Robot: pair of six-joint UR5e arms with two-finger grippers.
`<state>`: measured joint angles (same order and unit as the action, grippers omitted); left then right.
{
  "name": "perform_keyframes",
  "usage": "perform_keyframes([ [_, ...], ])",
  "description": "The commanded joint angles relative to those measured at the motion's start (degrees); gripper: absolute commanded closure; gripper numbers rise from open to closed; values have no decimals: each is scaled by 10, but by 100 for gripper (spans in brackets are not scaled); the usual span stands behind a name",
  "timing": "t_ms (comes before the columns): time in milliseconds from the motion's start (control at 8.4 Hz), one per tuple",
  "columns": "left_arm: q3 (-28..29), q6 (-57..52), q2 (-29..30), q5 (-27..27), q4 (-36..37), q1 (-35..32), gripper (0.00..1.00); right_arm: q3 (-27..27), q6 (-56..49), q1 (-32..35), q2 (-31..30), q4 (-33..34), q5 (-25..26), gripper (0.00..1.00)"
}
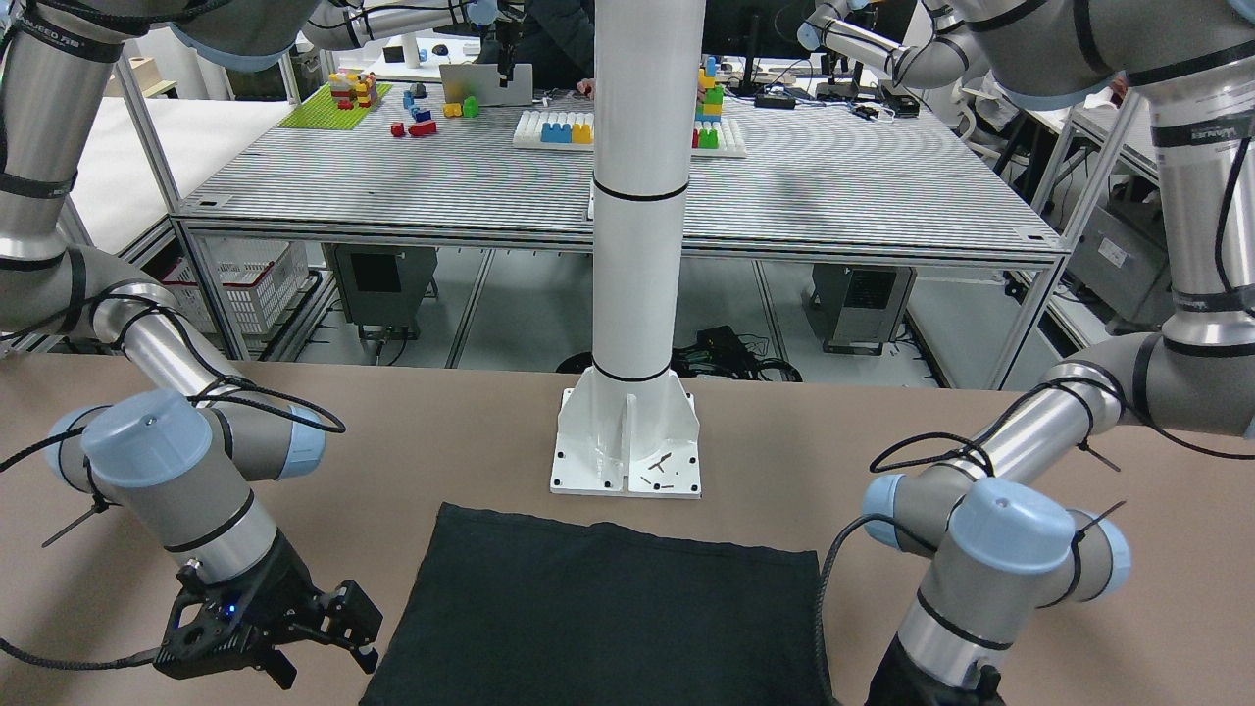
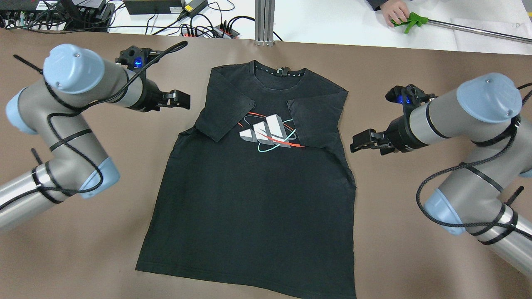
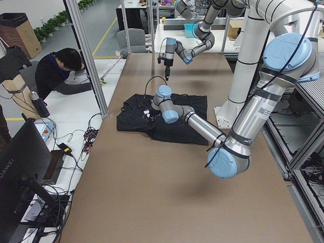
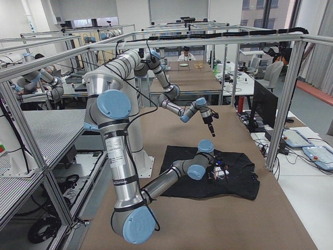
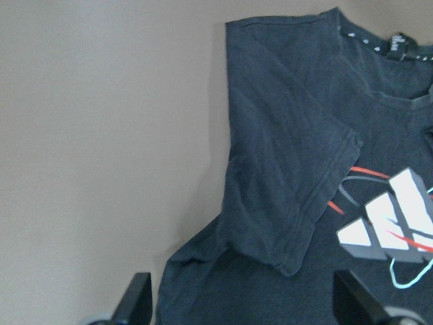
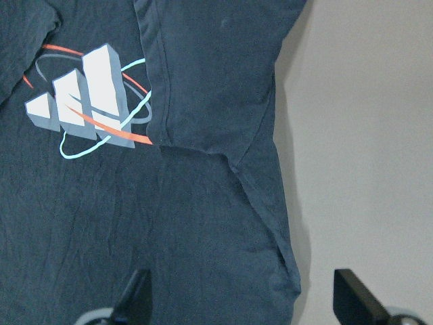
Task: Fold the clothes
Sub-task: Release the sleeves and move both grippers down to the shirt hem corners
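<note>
The clothes are one black T-shirt [image 2: 257, 199] with a white, red and teal chest logo [image 2: 268, 133]. It lies flat on the brown table, collar at the far side, both sleeves folded inward. My left gripper [image 2: 179, 99] is open and empty, above the table just left of the folded left sleeve [image 5: 291, 183]. My right gripper [image 2: 360, 143] is open and empty, just right of the shirt's right side [image 6: 270, 203]. The front view shows the shirt's hem end [image 1: 598, 618] and the right gripper [image 1: 328, 637].
The white column base [image 1: 627, 441] stands behind the shirt's hem. Cables and power strips [image 2: 199, 25] lie past the table's far edge. An operator's hand with a green-tipped rod [image 2: 401, 16] is at the far right. A person [image 3: 66, 73] sits beside the table.
</note>
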<state>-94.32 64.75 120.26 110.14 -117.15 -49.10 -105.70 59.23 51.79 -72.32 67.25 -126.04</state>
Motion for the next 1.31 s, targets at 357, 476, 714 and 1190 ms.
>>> perform_keyframes([
  [357, -134, 91, -176, 50, -76, 38, 6, -91, 87, -88, -101, -27, -29, 6],
  [476, -133, 89, -181, 28, -76, 55, 6, -90, 117, -124, -110, -53, -15, 6],
  [714, -133, 82, -181, 9, -76, 69, 6, -97, 165, -178, -143, -104, 11, 6],
  [1190, -139, 72, -196, 13, -86, 69, 6, -94, 187, -217, -238, -228, 14, 6],
])
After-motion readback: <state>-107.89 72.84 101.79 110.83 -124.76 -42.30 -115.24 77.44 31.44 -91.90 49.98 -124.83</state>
